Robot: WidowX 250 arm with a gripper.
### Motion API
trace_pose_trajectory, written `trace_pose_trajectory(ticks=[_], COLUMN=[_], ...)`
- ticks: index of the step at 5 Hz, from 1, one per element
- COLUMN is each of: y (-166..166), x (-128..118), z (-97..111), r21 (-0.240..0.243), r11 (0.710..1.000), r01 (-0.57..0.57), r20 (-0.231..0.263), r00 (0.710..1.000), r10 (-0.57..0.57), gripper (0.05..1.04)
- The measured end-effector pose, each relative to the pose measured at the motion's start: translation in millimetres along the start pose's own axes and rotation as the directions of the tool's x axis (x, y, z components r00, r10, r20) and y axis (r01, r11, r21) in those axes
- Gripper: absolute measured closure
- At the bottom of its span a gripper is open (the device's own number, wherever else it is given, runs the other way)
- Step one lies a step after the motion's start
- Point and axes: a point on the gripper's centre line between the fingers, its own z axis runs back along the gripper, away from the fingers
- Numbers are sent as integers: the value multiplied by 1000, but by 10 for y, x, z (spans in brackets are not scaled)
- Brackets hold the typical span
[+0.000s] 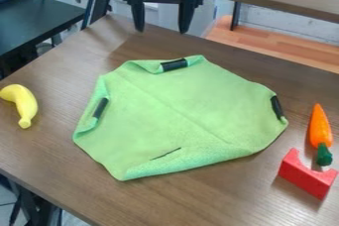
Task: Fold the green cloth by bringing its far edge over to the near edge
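Gripper [163, 25] released and empty, beyond the green cloth [179, 111], which lies mid-counter [218, 200], its corners already folded inward, the folds loose. Banana [25, 103] on one side; carrot [320, 128] beside notched red block [301, 174] opposite.

The open pincer [161, 26] hangs beyond a green cloth [179, 108].

Can pass between yellow banana [25, 102] and green cloth [179, 111], or along the surface's [198, 200] lower-left edge; meets carrot [319, 130] and red block [305, 178] right of the cloth.
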Motion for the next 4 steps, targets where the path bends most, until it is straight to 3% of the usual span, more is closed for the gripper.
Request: trace_pose_trajectory(ticks=[1, 2, 3, 4], y=[-4, -24, 10, -57], x=[7, 219, 400, 460], z=[-171, -541, -613, -718], r21=[26, 91, 141, 70], r11=[1000, 974, 958, 928], r01=[15, 209, 249, 365], r20=[-33, -8, 107, 244], r00=[999, 978, 958, 896], r10=[-14, -209, -265, -371], gripper=[83, 83, 83, 83])
